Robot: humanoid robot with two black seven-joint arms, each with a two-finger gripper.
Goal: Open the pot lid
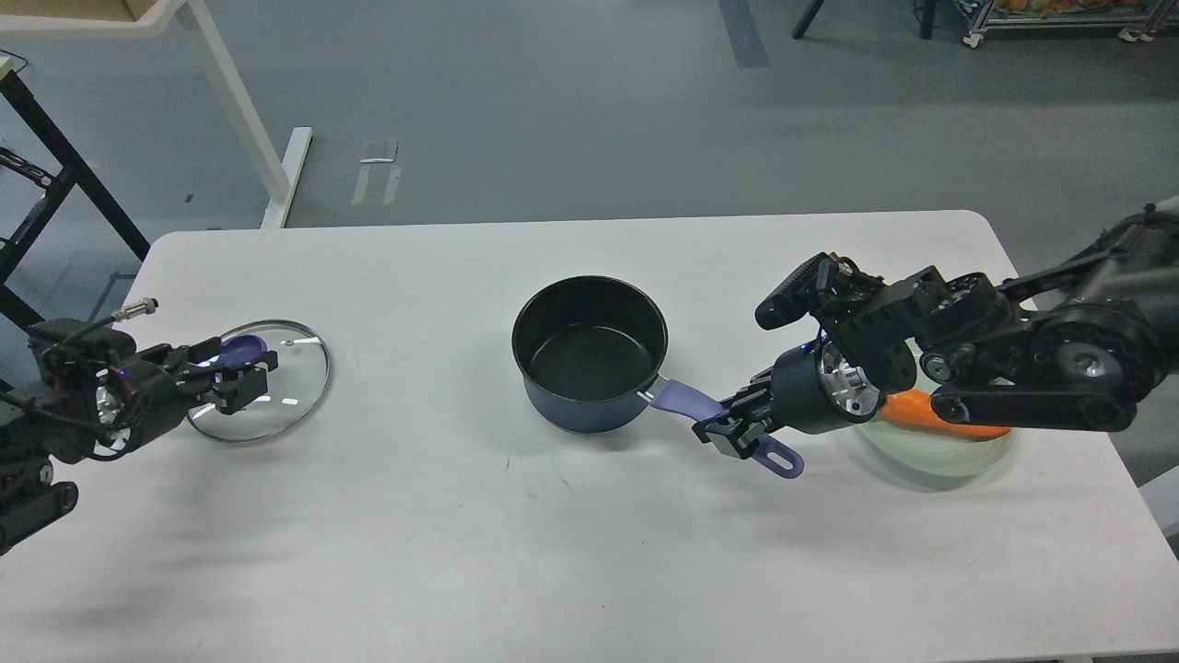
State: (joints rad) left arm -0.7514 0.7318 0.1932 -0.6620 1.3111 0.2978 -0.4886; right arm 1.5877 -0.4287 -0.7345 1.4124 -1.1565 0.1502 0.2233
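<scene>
The dark navy pot (589,354) stands uncovered at the table's middle, its black inside showing. Its lavender handle (686,401) points to the lower right. My right gripper (730,431) is shut on the handle near its holed end (781,458). The clear glass lid (276,387) is at the far left of the table, well apart from the pot, and looks slightly tilted. My left gripper (238,373) is shut on its purple knob (243,349). Whether the lid's rim touches the table I cannot tell.
A pale green glass plate (930,456) with an orange thing (930,414) on it lies under my right forearm. The white table (553,552) ends just behind the pot's far side. A white desk leg (276,175) and a black frame (46,175) stand beyond on the floor.
</scene>
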